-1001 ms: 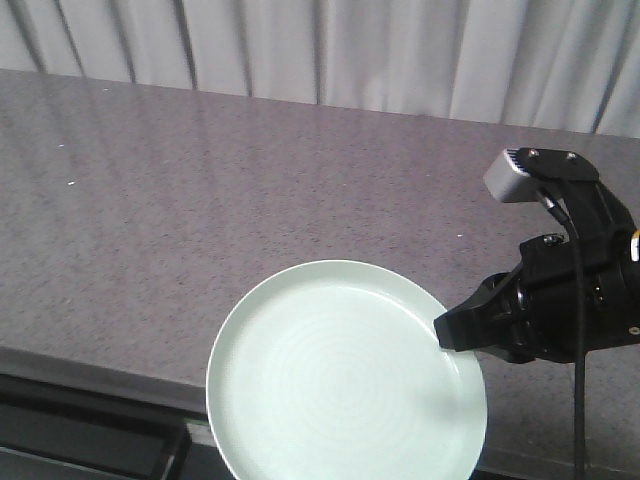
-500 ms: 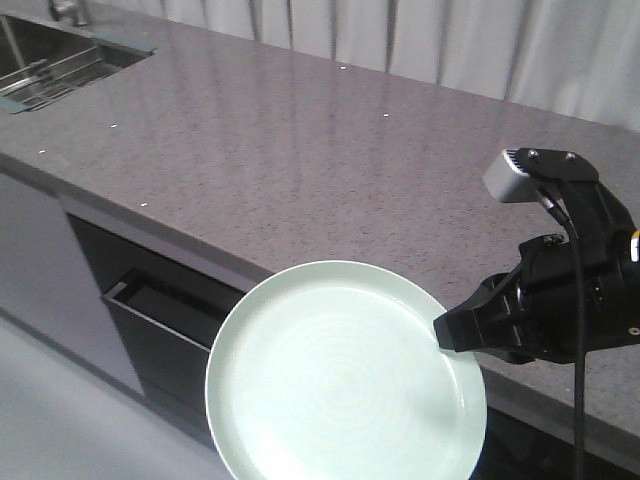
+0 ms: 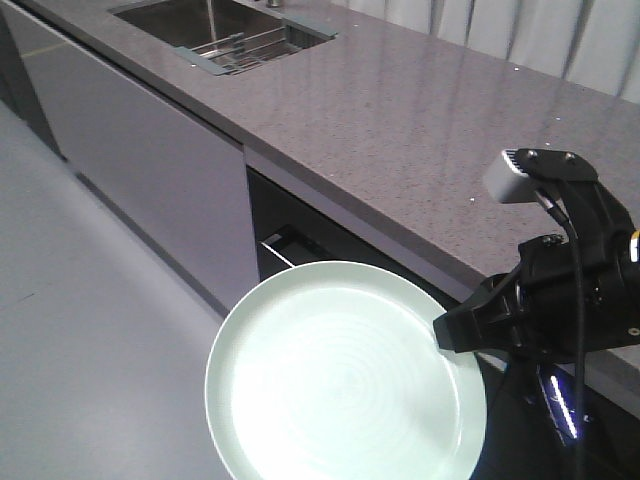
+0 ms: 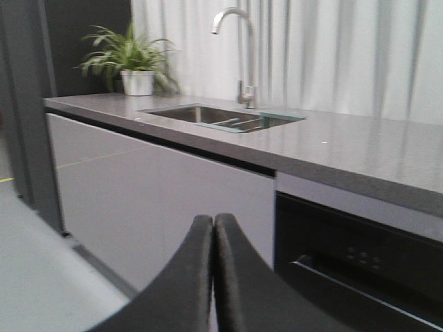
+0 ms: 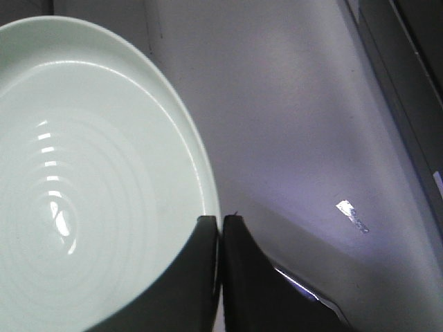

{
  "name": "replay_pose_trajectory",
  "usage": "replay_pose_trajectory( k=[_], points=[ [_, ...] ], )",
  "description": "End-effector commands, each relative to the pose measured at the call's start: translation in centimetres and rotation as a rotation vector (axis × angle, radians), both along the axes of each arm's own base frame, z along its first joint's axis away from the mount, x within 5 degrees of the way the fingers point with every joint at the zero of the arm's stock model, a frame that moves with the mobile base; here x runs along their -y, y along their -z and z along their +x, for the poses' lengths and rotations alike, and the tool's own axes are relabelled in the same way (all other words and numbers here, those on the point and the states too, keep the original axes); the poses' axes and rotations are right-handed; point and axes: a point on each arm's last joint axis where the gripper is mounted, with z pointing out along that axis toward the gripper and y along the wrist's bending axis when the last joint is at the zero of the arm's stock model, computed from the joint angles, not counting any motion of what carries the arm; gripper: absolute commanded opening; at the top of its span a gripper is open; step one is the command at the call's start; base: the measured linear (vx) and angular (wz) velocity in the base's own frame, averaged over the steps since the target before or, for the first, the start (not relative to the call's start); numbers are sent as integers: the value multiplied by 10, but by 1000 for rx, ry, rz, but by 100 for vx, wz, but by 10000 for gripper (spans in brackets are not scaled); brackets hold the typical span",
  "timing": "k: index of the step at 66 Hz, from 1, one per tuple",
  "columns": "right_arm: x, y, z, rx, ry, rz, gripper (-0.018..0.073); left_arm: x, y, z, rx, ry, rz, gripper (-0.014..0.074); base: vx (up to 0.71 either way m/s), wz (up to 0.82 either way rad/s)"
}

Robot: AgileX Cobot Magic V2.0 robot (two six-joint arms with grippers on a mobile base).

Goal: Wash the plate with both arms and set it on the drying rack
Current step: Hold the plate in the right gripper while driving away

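Swings leftward along the tabletop point(image 3: 400, 130) compared with half a second ago, bringing the sink point(image 3: 225, 25) well into the front view and opening up the floor point(image 3: 90, 330). Keeps the plate point(image 3: 345, 375) and the right hand point(image 3: 447, 335) at the same spot in that view.

Pinches the plate's right rim with the right hand, fingers pressed onto the edge. Holds it in the air, face up and close to level, off the tabletop and out over the floor, before a dark cabinet front point(image 3: 300, 235). Carries nothing in the left hand point(image 4: 212, 220), fingertips pressed together.

Reads as the carrying step: well apart from the sink, no washing begun. Calls next for closing on the basin, bringing the plate under the faucet point(image 4: 239, 41), and guarding a one-edge pinch against a smooth, glossy glaze with little grip to offer.

Shows a round, pale mint-green plate with faint concentric rings and a low upturned rim. Shows too a speckled grey, stone-like tabletop with a soft sheen, and a steel basin with the drying rack point(image 3: 240, 45) of parallel rods lying in it, grey-blue bar at its near end. Adds a curved, polished metal faucet above.
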Motion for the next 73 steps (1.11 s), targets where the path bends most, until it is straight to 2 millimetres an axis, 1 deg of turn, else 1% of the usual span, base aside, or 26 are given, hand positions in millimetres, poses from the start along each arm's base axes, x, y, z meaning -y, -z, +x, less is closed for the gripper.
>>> replay_pose_trajectory(
  k=[1,73],
  points=[
    [-1,-15,-2,67,10,57,-8,1,-18,-4,119,12,-1,-6,-13,50],
    [-1,-15,-2,67,10,57,-8,1,-18,-4,119,12,-1,-6,-9,39]
  ],
)
